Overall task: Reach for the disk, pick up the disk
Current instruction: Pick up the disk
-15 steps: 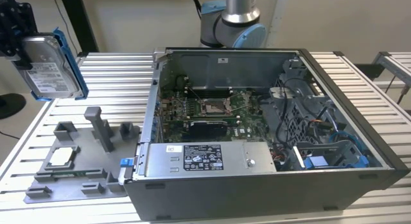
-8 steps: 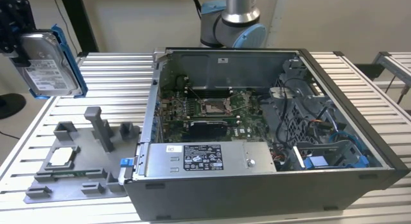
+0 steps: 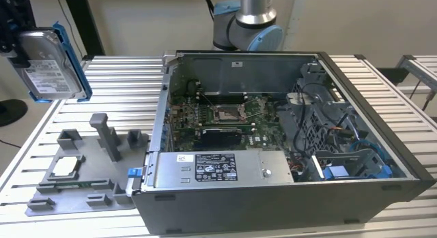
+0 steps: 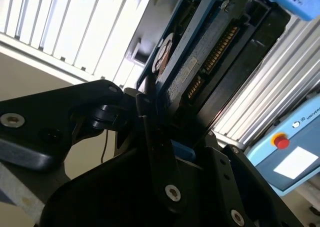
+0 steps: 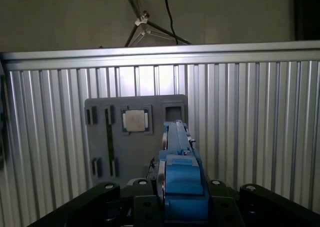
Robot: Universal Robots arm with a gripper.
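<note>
One end effector (image 3: 15, 30) was clamped on the disk (image 3: 49, 61), holding it aloft at the exterior view's left, long axis near upright, high above the ribbed metal surface (image 3: 123, 89) and well apart from the open computer case (image 3: 273, 197).

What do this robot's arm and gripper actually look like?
The arm is a silver metal tube with rounded grey joints capped in light blue. A black cable runs beside it. The gripper is black, built of flat hinged links fastened with small silver screws.
</note>
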